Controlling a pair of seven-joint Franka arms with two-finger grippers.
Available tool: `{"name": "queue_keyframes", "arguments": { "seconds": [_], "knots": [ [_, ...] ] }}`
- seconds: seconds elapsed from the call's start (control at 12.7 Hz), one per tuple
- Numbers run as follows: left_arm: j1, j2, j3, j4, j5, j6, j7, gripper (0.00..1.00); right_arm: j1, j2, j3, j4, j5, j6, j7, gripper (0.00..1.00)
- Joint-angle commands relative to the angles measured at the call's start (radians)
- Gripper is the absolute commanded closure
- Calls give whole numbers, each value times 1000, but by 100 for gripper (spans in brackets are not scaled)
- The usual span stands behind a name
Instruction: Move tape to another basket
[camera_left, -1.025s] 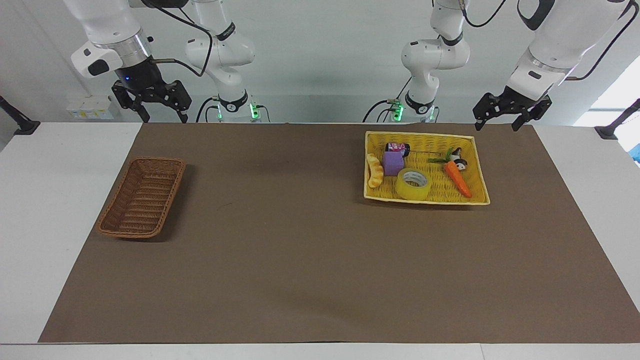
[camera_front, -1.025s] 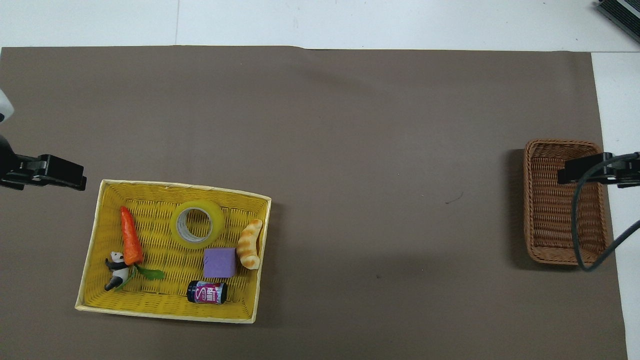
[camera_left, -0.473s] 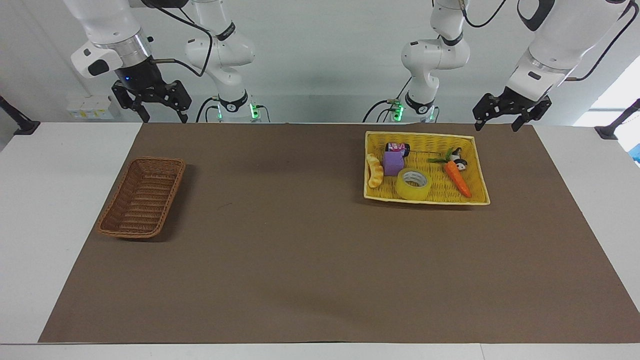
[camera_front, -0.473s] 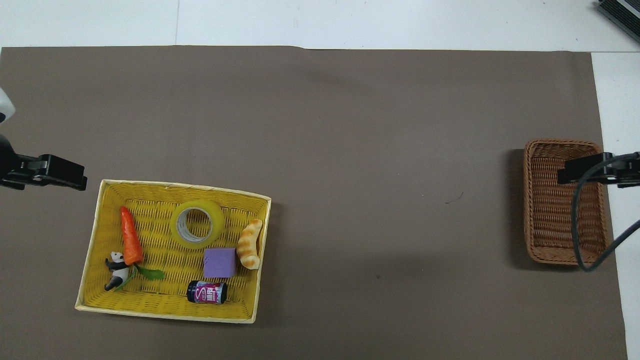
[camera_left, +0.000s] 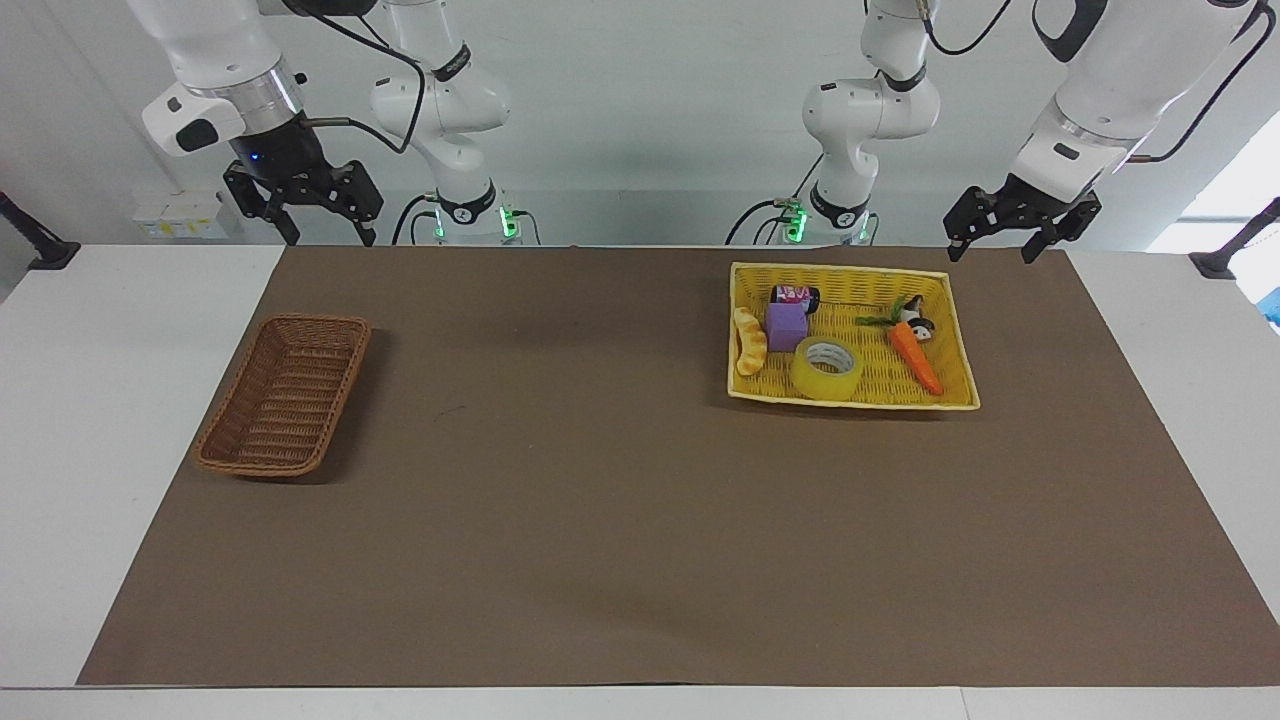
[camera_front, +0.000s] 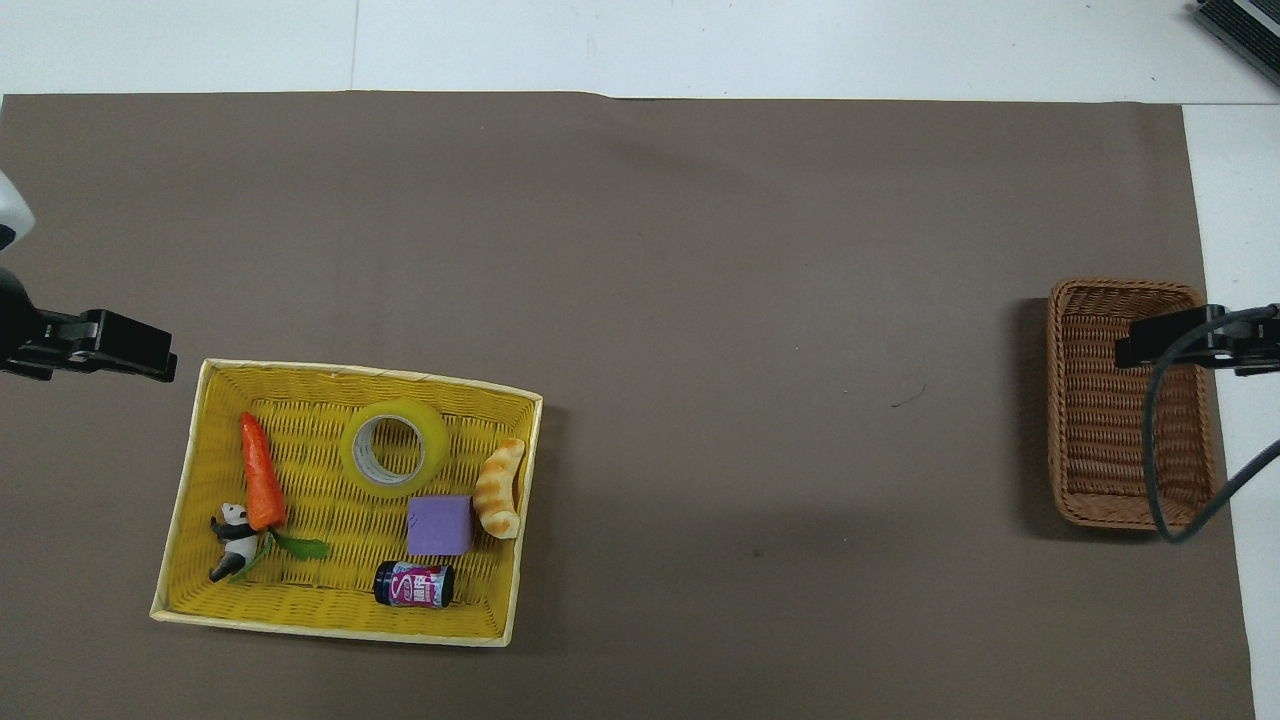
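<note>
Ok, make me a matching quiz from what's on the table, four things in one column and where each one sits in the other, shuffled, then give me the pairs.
Things:
1. tape
2. can
3. panda
4. brown basket

Places:
A. at the right arm's end of the table, nothing in it
B. in the yellow basket, at the leaf end of the carrot
C. in the yellow basket, farther from the robots than the purple block
D. in the yellow basket, lying nearer to the robots than the purple block

Pairs: 1-C, 2-D, 3-B, 4-A
</note>
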Motion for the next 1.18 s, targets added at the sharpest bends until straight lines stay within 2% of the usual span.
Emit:
{"name": "queue_keyframes", "arguments": {
  "seconds": [0.0,0.95,1.1],
  "knots": [
    [-1,-9,-1,-4,8,-15,2,0,-14,-7,6,-5,16,0,-23,0],
    [33,-17,-3,-3,5,-11,-2,0,-14,-7,6,-5,16,0,-23,0],
    [41,-30,-1,-39,-26,-3,1,0,-14,-7,6,-5,16,0,-23,0]
  ]
}}
